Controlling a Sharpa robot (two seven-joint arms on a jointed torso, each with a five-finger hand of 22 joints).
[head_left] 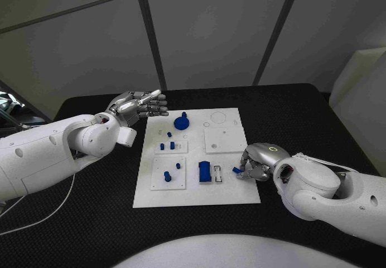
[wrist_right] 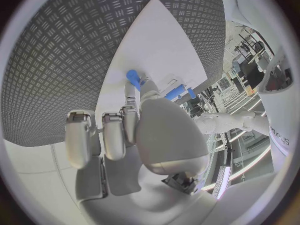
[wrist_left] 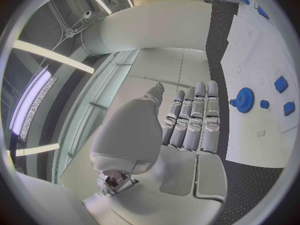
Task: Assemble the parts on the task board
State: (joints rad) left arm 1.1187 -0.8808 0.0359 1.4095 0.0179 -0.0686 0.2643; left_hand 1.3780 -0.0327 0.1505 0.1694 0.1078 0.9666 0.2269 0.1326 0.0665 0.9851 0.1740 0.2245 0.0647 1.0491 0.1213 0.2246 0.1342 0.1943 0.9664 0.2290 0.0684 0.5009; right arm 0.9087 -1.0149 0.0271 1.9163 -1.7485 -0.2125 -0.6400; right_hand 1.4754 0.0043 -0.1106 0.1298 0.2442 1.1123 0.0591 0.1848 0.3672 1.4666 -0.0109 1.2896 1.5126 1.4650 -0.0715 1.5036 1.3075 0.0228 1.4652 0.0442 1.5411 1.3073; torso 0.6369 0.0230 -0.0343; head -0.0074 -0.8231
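The white task board (head_left: 229, 192) lies in the middle of the black table. On it are a blue gear (head_left: 182, 121), several small blue pegs (head_left: 167, 176) and a blue block (head_left: 204, 171) beside a white slot piece (head_left: 218, 172). My right hand (head_left: 259, 162) rests at the board's right edge and pinches a small blue part (head_left: 240, 170) in its fingertips just above the board; the right wrist view shows that part (wrist_right: 133, 77) past the fingers (wrist_right: 129, 122). My left hand (head_left: 141, 104) is raised off the board's far left corner, fingers straight and holding nothing. The left wrist view shows those fingers (wrist_left: 194, 117) near the gear (wrist_left: 244, 99).
The board has raised white square plates, one at its right middle (head_left: 225, 139) bare of parts. Black table (head_left: 96, 212) surrounds the board on all sides. A white cable (head_left: 48, 215) runs across the table under my left arm.
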